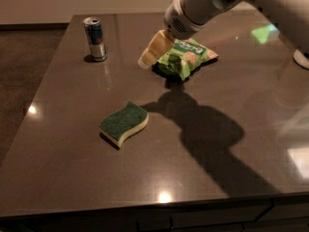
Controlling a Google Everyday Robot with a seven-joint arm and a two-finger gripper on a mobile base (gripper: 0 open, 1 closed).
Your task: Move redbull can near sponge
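The redbull can [95, 38] stands upright at the far left of the dark table [67, 168]. The sponge [124, 123], green top over pale yellow foam, lies flat nearer the front, left of the middle. My gripper [153, 50] hangs above the table in front of the green snack bag, to the right of the can and well apart from it. It holds nothing that I can see. The white arm reaches in from the upper right.
A green snack bag [186, 57] lies behind the gripper at the table's far middle. A white object [301, 58] sits at the right edge. The arm's shadow falls across the table's middle right.
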